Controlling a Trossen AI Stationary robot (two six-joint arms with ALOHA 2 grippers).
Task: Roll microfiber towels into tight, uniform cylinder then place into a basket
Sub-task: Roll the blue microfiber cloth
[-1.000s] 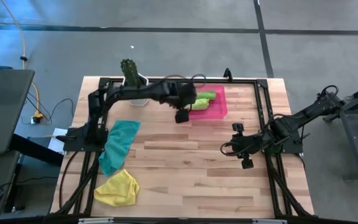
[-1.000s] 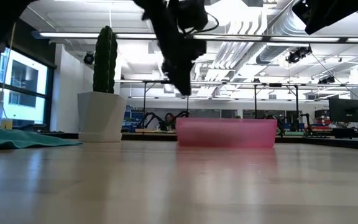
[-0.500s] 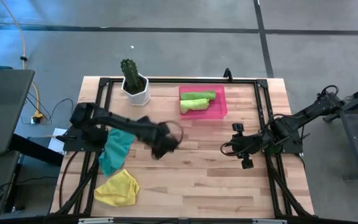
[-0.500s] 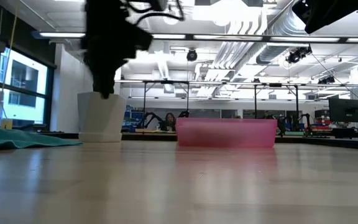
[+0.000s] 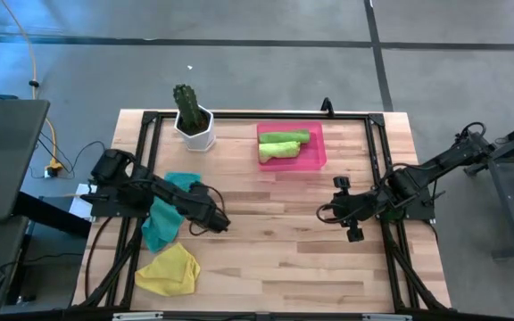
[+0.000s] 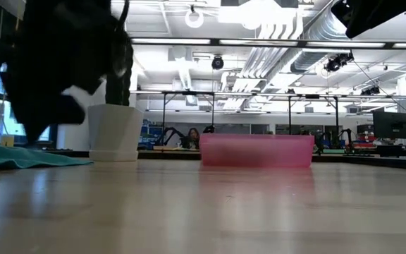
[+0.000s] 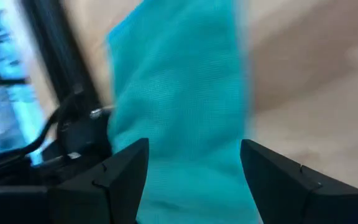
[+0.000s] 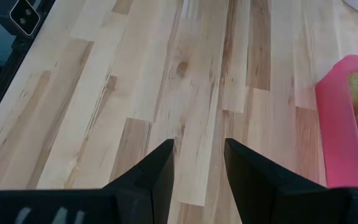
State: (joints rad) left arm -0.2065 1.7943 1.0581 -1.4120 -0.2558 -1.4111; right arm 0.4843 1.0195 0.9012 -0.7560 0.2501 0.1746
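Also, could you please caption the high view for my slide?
Left gripper open beside the teal towel; two green rolls already in the pink basket.

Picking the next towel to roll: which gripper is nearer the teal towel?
Left. The left gripper hovers open at the teal towel's edge; the right gripper waits across the table, far from it.

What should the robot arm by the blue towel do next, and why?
Probably lower the left end effector onto the teal towel and pinch an edge. Its fingers are open and empty, pointing at that towel, which lies flat and unrolled. Two green rolls already sit in the pink basket.
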